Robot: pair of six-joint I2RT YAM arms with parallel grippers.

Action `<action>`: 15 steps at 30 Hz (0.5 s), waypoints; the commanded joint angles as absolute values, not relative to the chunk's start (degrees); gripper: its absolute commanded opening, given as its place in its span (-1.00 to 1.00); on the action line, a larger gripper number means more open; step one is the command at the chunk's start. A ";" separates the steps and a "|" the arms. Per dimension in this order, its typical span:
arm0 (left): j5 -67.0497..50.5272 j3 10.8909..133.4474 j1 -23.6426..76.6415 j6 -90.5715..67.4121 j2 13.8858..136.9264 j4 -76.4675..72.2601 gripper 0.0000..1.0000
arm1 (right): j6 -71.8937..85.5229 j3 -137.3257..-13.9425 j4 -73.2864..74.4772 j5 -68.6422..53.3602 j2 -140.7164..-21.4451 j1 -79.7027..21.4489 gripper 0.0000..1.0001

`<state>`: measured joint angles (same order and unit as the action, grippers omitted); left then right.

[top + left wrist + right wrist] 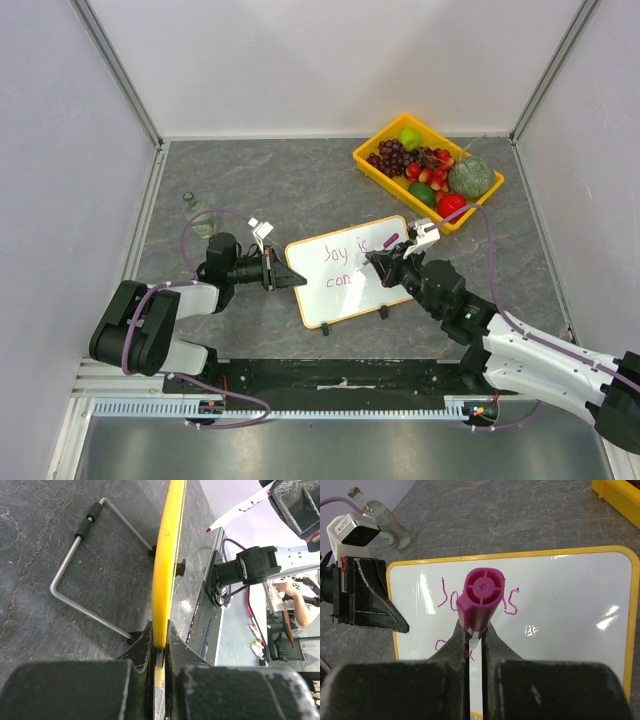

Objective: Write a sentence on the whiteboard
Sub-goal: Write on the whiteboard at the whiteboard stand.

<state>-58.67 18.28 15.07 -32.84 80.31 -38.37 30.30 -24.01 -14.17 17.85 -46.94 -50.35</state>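
Both clamped tight, left tool (288,277) on whiteboard (345,295) edge, right tool (476,632) on marker (481,597)

Top camera looks down from six o'clock. Wrist cameras, close in, face three and ten o'clock, sharing the whiteboard (345,295).

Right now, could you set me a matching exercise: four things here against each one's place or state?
Things: 1 small white board with yellow frame; 2 magenta plastic marker; 3 yellow plastic fruit tray; 4 clear glass bottle.
Places: A far right of the grey table; B clamped in the right fingers; C table's far left; D edge pinched by the left fingers.
Pairs: 1-D, 2-B, 3-A, 4-C.
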 commanded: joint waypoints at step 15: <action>-55.63 18.72 15.12 -31.90 81.30 -37.35 -0.96 | 28.39 -25.14 -19.86 16.96 -49.65 -49.83 -1.00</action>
<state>-58.67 18.28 15.07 -32.84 80.31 -38.37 29.02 -23.99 -15.49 17.74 -47.75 -49.98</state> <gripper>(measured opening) 0.070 0.067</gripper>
